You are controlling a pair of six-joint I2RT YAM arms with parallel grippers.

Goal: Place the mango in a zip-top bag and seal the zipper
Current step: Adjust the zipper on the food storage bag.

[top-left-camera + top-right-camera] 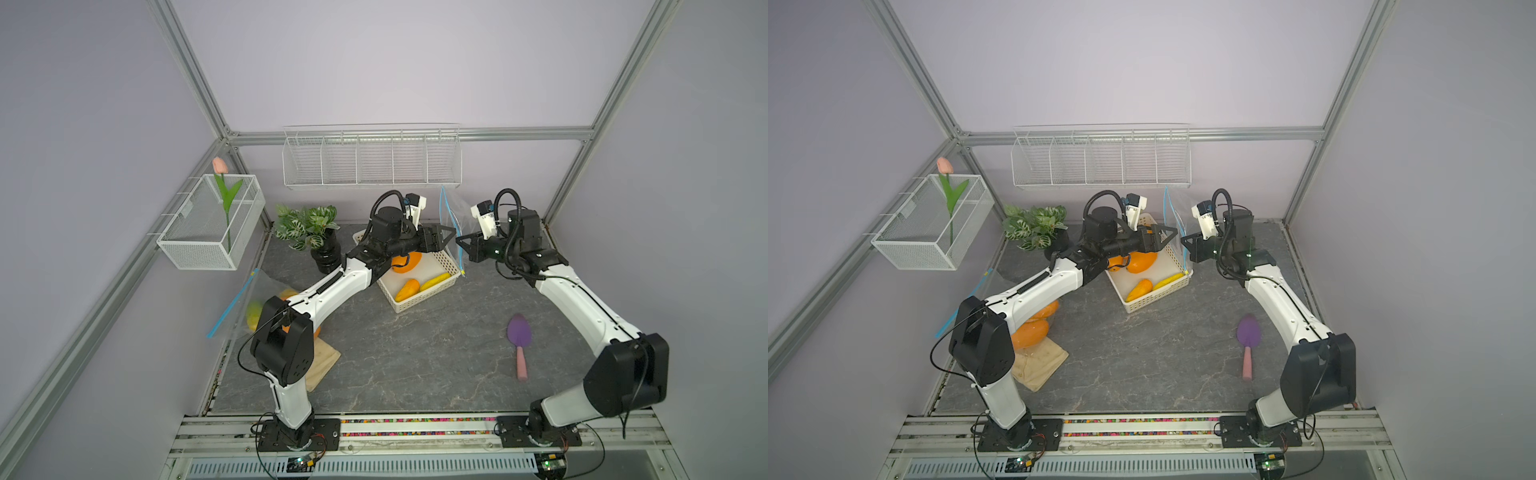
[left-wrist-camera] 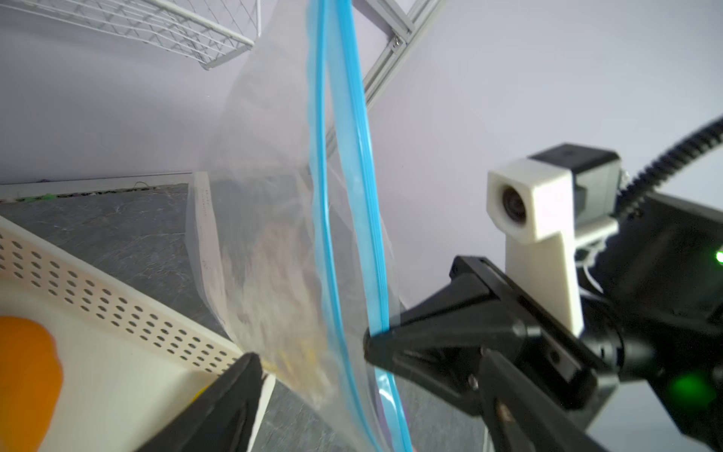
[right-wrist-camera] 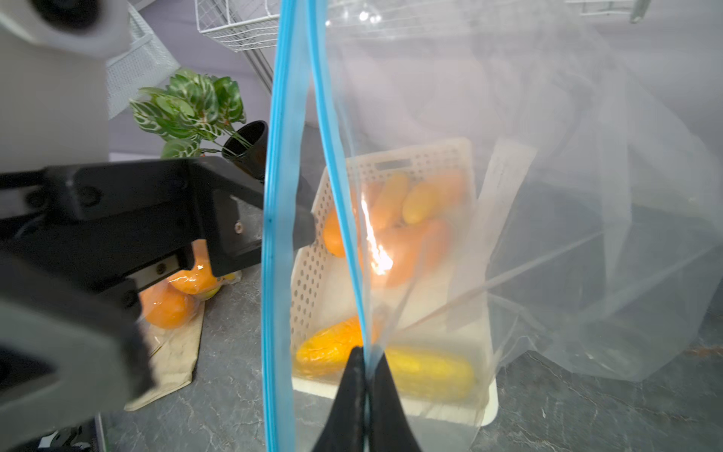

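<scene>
1. Zip-top bag (image 1: pixel 456 210): hangs in the air between the two arms, off the table (image 1: pixel 415 357). Empty, as far as the clear film shows.
2. Zipper (image 3: pixel 276 235): long axis close to upright, slightly tilted, with the lower end just beside a corner of the basket (image 1: pixel 415 306). Two blue strips parted in both wrist views. Mouth faces sideways toward the left arm, film trailing off behind toward the right arm.
3. Right gripper (image 3: pixel 365 354): clenched on one blue strip low along its length. Probably there to hang the bag by one lip, so the other lip can be pulled away.
4. Left gripper (image 1: pixel 448 236): jaws apart, gripping nothing, level with its partner and right at the zipper. Nearer strip appears to lie between the fingers. Judged to be lining up a pinch on the free lip, to spread the mouth.
5. Mango (image 1: pixel 407 289): not yet bagged. Lies flat in the basket against the near wall, below and beside the bag, with its long axis running along that wall. Yellow fruit (image 1: pixel 435 281) lies end to end with it.
6. Larger orange mango (image 1: pixel 1140 262): same basket, partly under the left arm.
7. Second bag (image 1: pixel 249 309): on the table by the left arm's base, already holding fruit, well apart from the work.
</scene>
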